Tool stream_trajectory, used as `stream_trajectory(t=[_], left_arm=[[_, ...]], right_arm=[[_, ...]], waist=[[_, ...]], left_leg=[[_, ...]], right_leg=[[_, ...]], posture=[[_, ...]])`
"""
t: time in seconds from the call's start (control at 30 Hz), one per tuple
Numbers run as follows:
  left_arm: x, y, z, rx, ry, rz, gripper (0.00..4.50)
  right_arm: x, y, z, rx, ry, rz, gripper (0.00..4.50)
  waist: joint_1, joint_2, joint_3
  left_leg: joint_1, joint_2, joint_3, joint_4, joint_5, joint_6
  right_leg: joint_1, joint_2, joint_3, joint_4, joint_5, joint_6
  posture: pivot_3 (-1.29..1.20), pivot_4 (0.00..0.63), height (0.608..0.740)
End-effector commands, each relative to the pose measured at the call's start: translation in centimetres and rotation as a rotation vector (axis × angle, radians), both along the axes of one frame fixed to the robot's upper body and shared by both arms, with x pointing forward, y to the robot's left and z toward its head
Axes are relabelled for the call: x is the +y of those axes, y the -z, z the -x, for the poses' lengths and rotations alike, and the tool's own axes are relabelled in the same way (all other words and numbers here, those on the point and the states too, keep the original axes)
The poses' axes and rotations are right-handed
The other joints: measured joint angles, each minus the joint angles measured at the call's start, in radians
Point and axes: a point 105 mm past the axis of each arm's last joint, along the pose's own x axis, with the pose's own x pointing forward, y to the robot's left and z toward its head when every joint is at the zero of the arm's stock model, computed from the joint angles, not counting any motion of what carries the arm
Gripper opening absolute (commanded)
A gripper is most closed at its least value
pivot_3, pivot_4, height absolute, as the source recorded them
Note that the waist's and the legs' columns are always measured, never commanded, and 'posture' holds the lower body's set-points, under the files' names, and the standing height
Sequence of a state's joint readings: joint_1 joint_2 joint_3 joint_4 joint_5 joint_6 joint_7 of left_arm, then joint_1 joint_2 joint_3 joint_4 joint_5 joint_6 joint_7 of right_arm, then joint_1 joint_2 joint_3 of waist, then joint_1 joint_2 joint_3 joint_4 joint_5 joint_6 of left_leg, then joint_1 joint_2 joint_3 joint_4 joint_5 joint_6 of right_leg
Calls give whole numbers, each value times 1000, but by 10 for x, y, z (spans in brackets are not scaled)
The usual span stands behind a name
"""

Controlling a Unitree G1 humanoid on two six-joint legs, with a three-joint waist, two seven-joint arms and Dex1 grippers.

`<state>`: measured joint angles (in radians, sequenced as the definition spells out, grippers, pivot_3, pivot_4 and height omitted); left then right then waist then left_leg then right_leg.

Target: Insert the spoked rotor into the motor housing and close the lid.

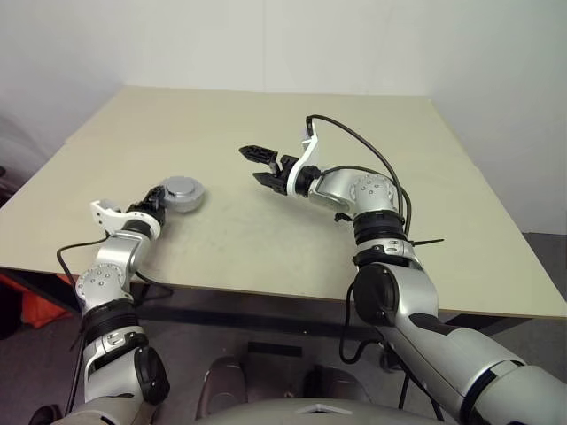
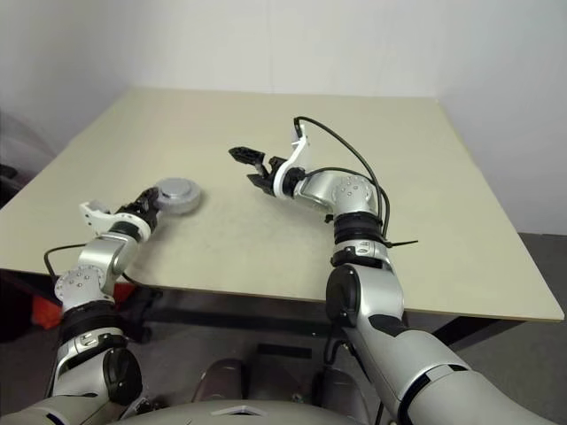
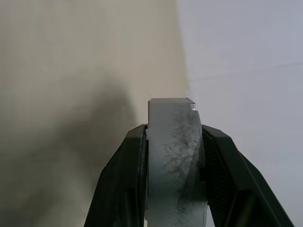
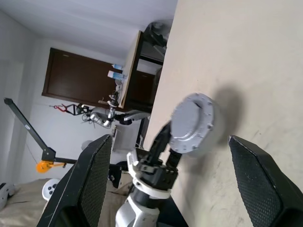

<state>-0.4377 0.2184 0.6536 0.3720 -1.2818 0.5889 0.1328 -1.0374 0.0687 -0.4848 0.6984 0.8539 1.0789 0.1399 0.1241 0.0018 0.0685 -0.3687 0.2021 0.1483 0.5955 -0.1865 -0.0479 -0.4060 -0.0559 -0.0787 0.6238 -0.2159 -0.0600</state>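
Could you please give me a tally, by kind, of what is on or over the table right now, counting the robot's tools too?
Closed grey motor assembly, round with a bolted rim, gripped by its edge: 1
Black two-fingered tools: 2, the left tool clamped on the assembly, the right tool open above the table
Total: 3

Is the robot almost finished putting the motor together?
It looks close to finished. The motor appears as one closed grey round piece with its lid on top; no loose discs lie on the table. The left gripper is clamped on its side, at the tabletop. The right gripper hangs open and empty. What's left seems to be letting go.
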Motion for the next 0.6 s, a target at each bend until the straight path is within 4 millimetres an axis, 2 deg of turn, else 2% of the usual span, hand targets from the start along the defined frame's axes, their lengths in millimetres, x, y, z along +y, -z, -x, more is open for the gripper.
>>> stream_trajectory(t=[0.03,0.3,0.6], left_arm=[[6,-35,-8,-112,-14,-31,1252],[10,-31,-8,-84,-41,-49,1252],[25,-15,-3,7,-121,-40,1252]], right_arm=[[1,-12,-1,-43,-1,-11,4415],[2,-11,-1,-43,-3,-9,4415],[2,-11,-1,-43,-9,-5,4415]], waist=[[0,-1,0],[0,-1,0],[0,-1,0]], left_leg=[[0,0,0,0,0,0],[0,0,0,0,0,0],[1,0,0,0,0,0]], right_leg=[[0,0,0,0,0,0],[0,0,0,0,0,-1],[0,0,0,0,0,-1]], posture=[[0,0,740],[0,0,740],[0,0,740]])
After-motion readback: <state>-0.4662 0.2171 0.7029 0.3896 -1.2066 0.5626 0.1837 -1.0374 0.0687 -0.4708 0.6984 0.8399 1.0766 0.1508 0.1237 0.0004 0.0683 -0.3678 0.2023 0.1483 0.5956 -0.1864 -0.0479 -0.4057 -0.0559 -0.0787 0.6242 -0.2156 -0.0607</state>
